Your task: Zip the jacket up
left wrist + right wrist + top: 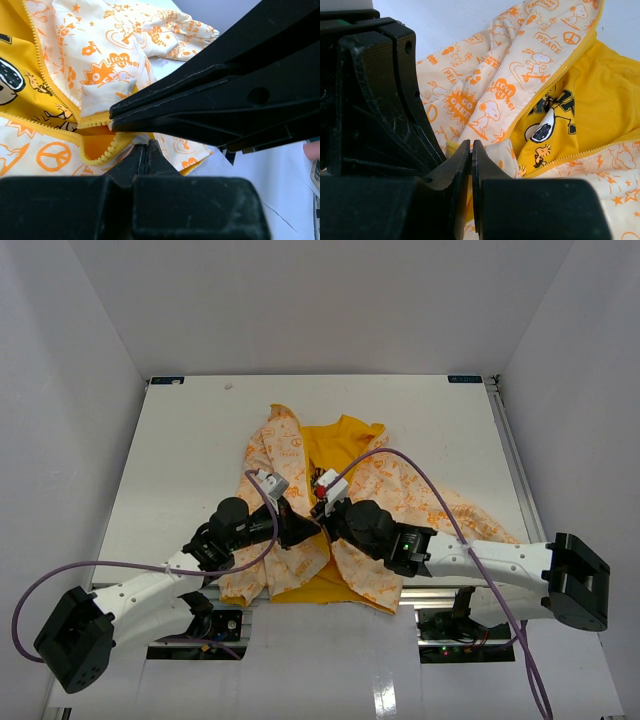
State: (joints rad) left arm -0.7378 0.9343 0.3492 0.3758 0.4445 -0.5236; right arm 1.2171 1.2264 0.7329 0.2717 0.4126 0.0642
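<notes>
Jacket (345,450): lies open, front up, mid-table (200,440); cream outer w/ orange print, yellow lining showing down the centre.
Sleeves: one (272,445) bunched at far left of the body, other (470,515) trails out to the right, partly under the R arm.
Zipper (45,75): undone; the yellow tooth rows stand apart along both front edges and only come close at the hem, near the arms.
L gripper (312,527): well above the table at the hem, reaching in from the left. Fingers (140,160) pressed together, no gap. A curl of zipper tape sits right at the tips; can't tell if any cloth is caught between them.
R gripper (328,518): comes in from the right, tip to tip w/ the L one. Jaws closed; in L wrist view its tip pinches the yellow zipper edge at the hem, cream fabric folded just above.
Lining graphic (545,127): black-and-white cartoon print on the yellow, between the tooth rows.
Cable (440,500): purple, arcs over the jacket's right side.
</notes>
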